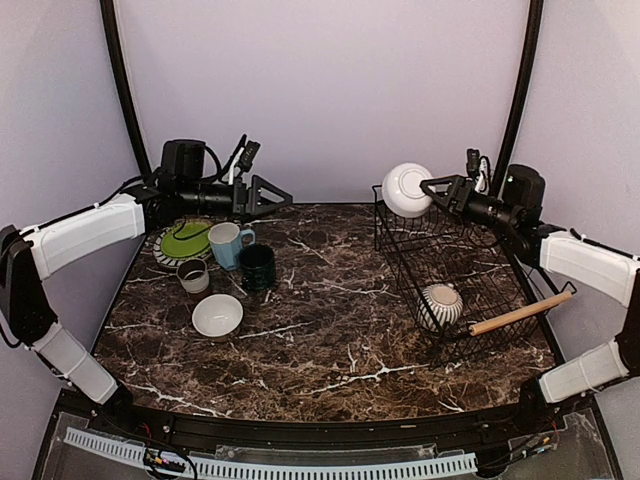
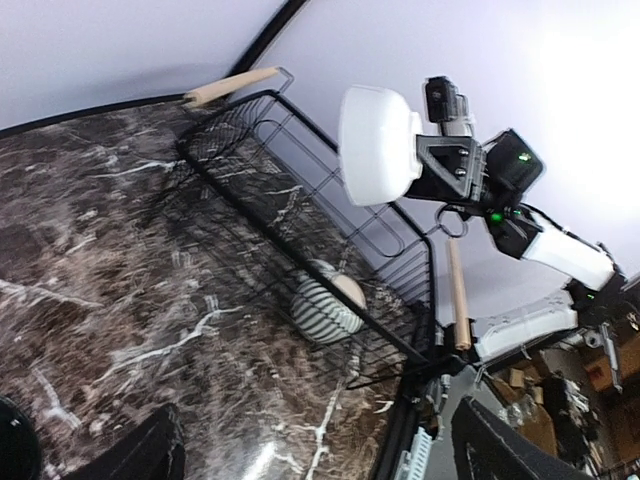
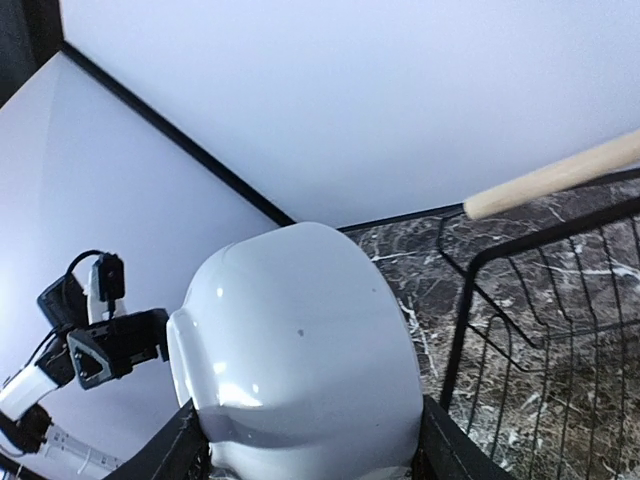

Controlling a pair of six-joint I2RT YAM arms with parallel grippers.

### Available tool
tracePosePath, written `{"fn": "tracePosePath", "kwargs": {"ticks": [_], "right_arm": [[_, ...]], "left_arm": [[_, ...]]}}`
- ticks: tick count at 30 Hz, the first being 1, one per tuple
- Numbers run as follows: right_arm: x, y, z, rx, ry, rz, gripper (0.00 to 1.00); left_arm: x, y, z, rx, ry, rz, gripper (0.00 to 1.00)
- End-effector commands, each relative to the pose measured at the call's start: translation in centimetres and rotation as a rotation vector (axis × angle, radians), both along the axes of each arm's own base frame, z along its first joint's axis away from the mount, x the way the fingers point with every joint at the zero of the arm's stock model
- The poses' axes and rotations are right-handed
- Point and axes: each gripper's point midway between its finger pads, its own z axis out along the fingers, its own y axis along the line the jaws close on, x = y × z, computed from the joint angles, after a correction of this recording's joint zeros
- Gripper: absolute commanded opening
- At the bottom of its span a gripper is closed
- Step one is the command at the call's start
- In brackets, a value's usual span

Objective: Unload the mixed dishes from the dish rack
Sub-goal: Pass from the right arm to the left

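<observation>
One striped grey bowl (image 1: 440,305) lay on its side in the dish rack (image 1: 395,240), toward 4 o'clock on the table. Farther back, near 1 o'clock, the right gripper (image 1: 432,190) clamped a white bowl (image 1: 406,189) between its fingers, raised over the rack's far corner. The round, glazed wall could slip from this grip, and the bowl would drop on the wires. At 11 o'clock the left gripper (image 1: 275,193) hung wide apart, holding nothing. No writing was readable.

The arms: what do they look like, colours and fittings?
Both the left arm and right arm have white shell links with black joints. The left gripper and right gripper are black with triangular fingers; black cables loop at the wrists.
</observation>
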Motion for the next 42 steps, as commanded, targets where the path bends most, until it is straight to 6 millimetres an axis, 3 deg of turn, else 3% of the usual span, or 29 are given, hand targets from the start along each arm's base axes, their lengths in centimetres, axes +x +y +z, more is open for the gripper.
{"fn": "tracePosePath", "kwargs": {"ticks": [1, 6, 12, 22, 26, 28, 36, 42], "right_arm": [[-3.5, 3.6, 6.7, 0.046, -0.25, 0.203, 0.36], [-5.7, 7.9, 8.0, 0.115, -0.271, 0.332, 0.35], [-7.3, 12.8, 9.3, 0.175, -0.282, 0.454, 0.34], [-7.6, 17.7, 7.7, 0.245, -0.239, 0.582, 0.31], [-7.7, 18.5, 7.2, 0.284, -0.222, 0.624, 0.31], [-7.8, 18.7, 7.1, 0.295, -0.22, 0.637, 0.32], [-8.2, 18.9, 7.0, 0.321, -0.226, 0.675, 0.32], [-8.6, 19.6, 7.0, 0.325, -0.229, 0.709, 0.32]], "left_arm": [[-3.4, -1.6, 4.5, -0.266, -0.003, -0.222, 0.92], [-4.2, -1.6, 5.9, -0.376, -0.015, -0.275, 0.93], [-4.2, -2.0, 5.6, -0.421, 0.055, -0.297, 0.94], [-6.7, -3.2, 6.6, -0.472, 0.049, -0.403, 0.91], [-7.2, -3.2, 7.1, -0.49, 0.042, -0.416, 0.79], [-7.4, -3.1, 7.5, -0.507, 0.045, -0.423, 0.66], [-8.8, -2.4, 9.7, -0.591, 0.003, -0.472, 0.34], [-9.5, -2.6, 10.0, -0.597, -0.005, -0.49, 0.17]]}}
